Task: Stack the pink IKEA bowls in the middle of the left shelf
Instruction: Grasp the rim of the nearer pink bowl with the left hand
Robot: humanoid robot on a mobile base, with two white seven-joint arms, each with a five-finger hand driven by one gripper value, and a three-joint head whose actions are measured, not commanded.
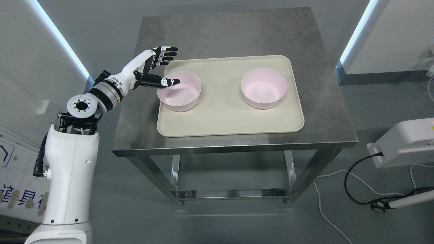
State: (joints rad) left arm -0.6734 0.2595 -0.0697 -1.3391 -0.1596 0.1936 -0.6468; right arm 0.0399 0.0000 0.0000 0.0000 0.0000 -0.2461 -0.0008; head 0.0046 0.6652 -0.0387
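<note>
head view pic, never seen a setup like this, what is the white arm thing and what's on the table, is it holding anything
This picture comes from a camera on a humanoid robot's head, looking down, so the white limb at the lower left is the robot's own left arm. It ends in a left hand with black and white fingers, much like a person's. The right arm is out of view.

In front stands a steel table with a beige tray on it. Two pink bowls sit apart on the tray: the left bowl and the right bowl, both upright and empty.

The hand holds nothing yet. Its fingers are spread, with the thumb reaching over the left bowl's rim and the other fingers above the tray's far left corner. It looks poised to grasp that bowl.
</note>
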